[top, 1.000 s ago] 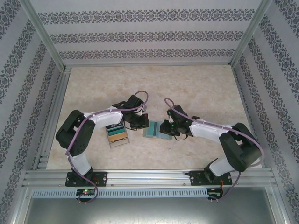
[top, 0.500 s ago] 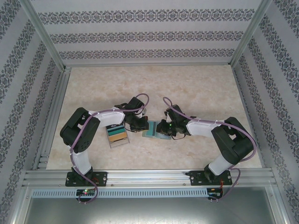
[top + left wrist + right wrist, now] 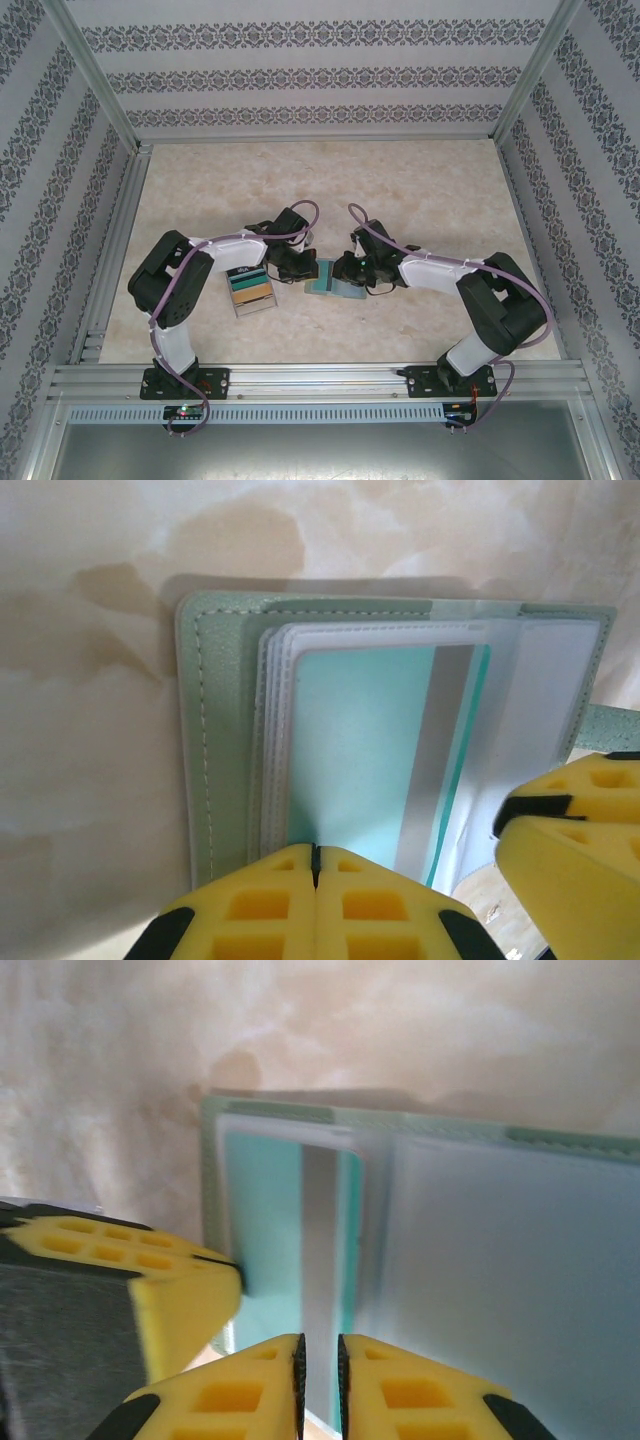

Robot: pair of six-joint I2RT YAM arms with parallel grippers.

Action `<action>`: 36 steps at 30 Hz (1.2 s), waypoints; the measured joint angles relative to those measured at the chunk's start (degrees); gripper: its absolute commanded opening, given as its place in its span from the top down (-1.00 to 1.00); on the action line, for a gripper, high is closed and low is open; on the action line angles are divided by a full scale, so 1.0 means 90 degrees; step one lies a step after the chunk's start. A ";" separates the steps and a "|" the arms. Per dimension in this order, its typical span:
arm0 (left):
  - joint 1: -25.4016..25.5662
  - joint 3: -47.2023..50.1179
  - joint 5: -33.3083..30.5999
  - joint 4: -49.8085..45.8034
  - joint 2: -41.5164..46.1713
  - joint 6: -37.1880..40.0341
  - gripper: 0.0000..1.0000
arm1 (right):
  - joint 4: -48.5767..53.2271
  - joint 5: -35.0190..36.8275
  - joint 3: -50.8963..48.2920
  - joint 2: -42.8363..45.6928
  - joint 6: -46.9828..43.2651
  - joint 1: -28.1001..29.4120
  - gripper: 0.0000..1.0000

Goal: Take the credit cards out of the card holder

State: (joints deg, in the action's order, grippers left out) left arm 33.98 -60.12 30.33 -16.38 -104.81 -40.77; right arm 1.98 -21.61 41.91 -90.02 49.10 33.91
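Pinning down with its yellow pads pressed together and nothing between them, the left gripper [image 3: 315, 868] appears to hold the sage-green folding card holder [image 3: 215, 730] flat for the right gripper [image 3: 320, 1355].

The right gripper's pads stand nearly together, with a thin slit left, at the near edge of the teal credit card with a silver stripe [image 3: 360, 750]; whether the card sits in that slit I cannot tell. The card seems tucked among the clear plastic sleeves [image 3: 560, 680] of the holder, which lies open in the middle of the beige marbled table [image 3: 90, 740], between the arms. Likely risks: the pads may catch sleeve and card together, so a pull drags the whole holder. The thin card may also slip out if the bite is too shallow.
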 measured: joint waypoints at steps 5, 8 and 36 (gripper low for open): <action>-0.0126 0.0000 -0.0044 -0.0049 0.0153 0.0002 0.89 | -0.0005 0.0007 0.0107 -0.0049 -0.0017 0.0041 0.61; -0.0194 0.0000 -0.0058 -0.0092 0.0153 0.0002 0.88 | -0.0002 0.0010 0.0119 -0.0189 -0.0017 0.0041 0.62; -0.0199 0.0070 0.0221 -0.0056 -0.0119 0.0000 1.00 | -0.0090 -0.0044 0.0007 -0.0449 0.0034 -0.0032 1.00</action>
State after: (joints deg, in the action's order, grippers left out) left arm 32.18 -59.48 32.32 -16.88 -105.89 -40.77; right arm 1.17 -22.00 41.98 -94.06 49.41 33.63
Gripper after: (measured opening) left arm 0.060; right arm 0.065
